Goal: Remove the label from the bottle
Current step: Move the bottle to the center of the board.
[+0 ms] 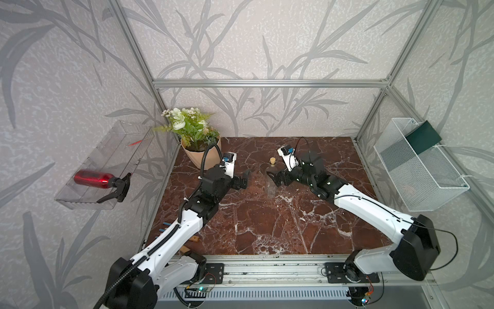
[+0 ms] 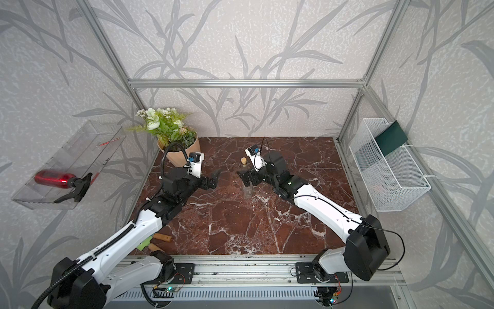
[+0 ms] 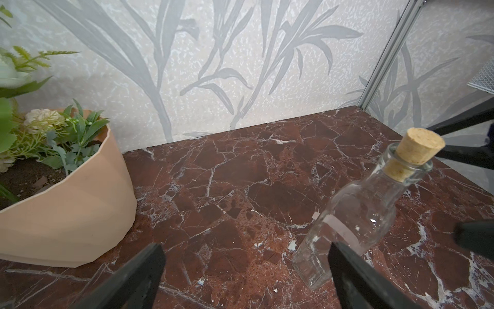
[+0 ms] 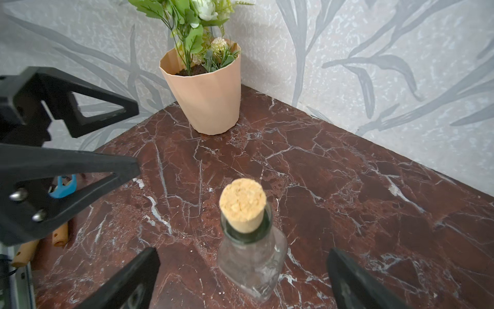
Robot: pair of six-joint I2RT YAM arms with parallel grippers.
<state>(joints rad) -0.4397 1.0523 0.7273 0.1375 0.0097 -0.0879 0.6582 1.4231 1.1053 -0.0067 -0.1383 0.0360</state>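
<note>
The clear bottle [image 1: 270, 184] with a tan cork [image 1: 272, 161] stands upright near the middle of the marble table [image 1: 267, 227], seen in both top views [image 2: 247, 188]. A pale strip, the label [image 3: 337, 226], clings to its lower body; its print cannot be made out. My left gripper [image 1: 246, 179] hovers open just left of the bottle, which stands beside one finger [image 3: 347, 267] without touching it. From the right, my right gripper [image 1: 275, 178] is open too. In the right wrist view the bottle [image 4: 251, 264] stands untouched between its spread fingers [image 4: 347, 278].
A peach pot with a plant [image 1: 199, 156] stands at the back left corner. On the left wall, a clear tray holds a red spray bottle [image 1: 93, 179]. A white mesh basket [image 1: 419, 166] hangs on the right wall. Wooden-handled tools [image 2: 163, 237] lie by the front left edge.
</note>
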